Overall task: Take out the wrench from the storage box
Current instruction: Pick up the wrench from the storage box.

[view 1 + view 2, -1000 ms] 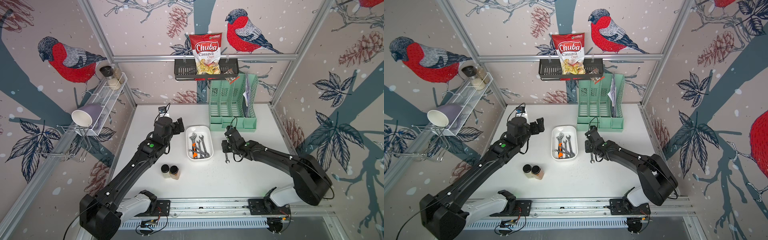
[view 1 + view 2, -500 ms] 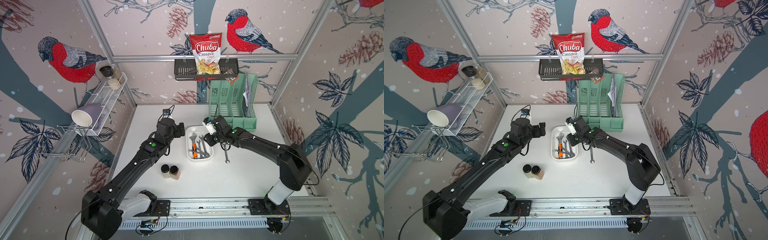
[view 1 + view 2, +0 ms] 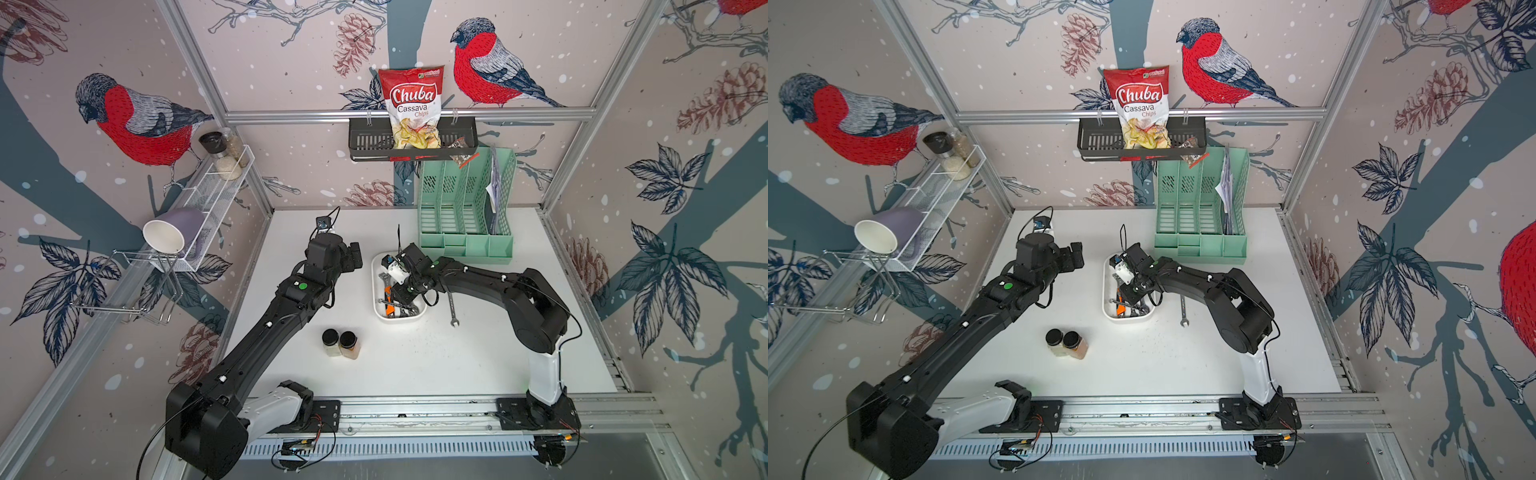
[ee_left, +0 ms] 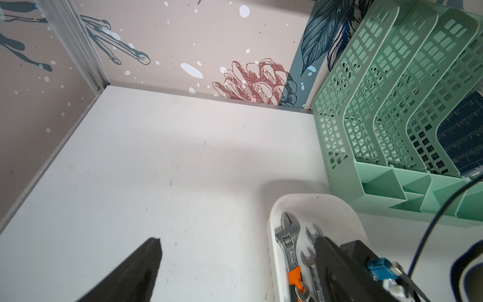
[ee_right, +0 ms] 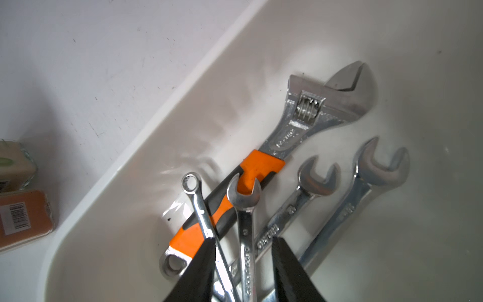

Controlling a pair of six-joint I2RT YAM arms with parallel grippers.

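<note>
The white storage box [image 3: 401,318] [image 3: 1128,318] sits mid-table and holds several chrome wrenches plus an orange-handled adjustable wrench [image 5: 308,125] [image 4: 288,235]. My right gripper [image 3: 401,293] [image 3: 1130,293] reaches down into the box. In the right wrist view this gripper [image 5: 244,240] is open, its fingers straddling the shaft of a combination wrench [image 5: 244,209], with a thin ring spanner [image 5: 198,204] against one finger. One more wrench [image 3: 452,305] [image 3: 1182,309] lies on the table to the right of the box. My left gripper [image 3: 353,257] [image 4: 237,261] hovers open and empty left of the box.
Two spice jars [image 3: 340,343] [image 5: 23,217] stand in front of the box, to its left. A mint-green desk organizer [image 3: 465,216] stands behind the box against the back wall. Above it hangs a black basket [image 3: 411,145] with a chips bag. A wire shelf with a cup is on the left wall.
My right gripper has left the wrench lying on the table, swung left and come down into the storage box. The left gripper stayed almost in place.
</note>
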